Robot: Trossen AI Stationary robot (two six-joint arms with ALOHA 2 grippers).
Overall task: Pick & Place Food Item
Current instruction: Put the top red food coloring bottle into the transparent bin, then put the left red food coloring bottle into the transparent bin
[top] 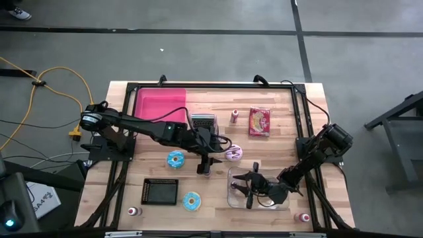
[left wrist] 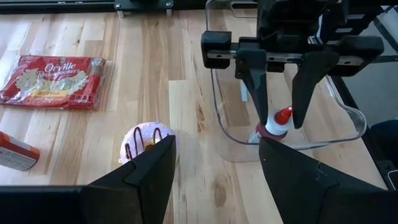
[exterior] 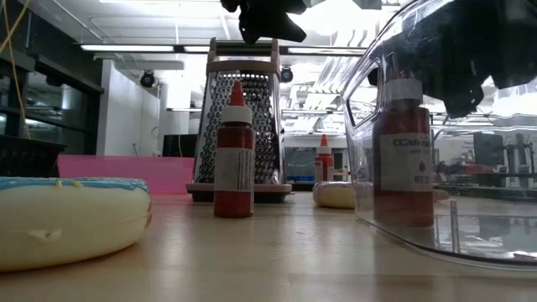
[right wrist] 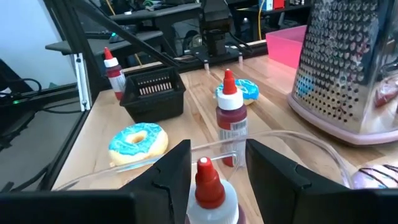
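Two doughnuts (top: 176, 159) (top: 192, 201) wear blue icing; a third doughnut (top: 234, 154) is pink with dark stripes; the bottle (right wrist: 231, 121) is red, white-capped; the tray (top: 160, 103) is pink; the basket (top: 160, 191) black; the popcorn packet (top: 260, 121) red.

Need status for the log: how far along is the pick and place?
Done: the right gripper has a red-capped bottle between its fingers, standing inside the clear bin. In hand: whether it is being set down or picked up I cannot tell. Left: donuts lie on the table outside the bin. The left gripper hovers open mid-table.
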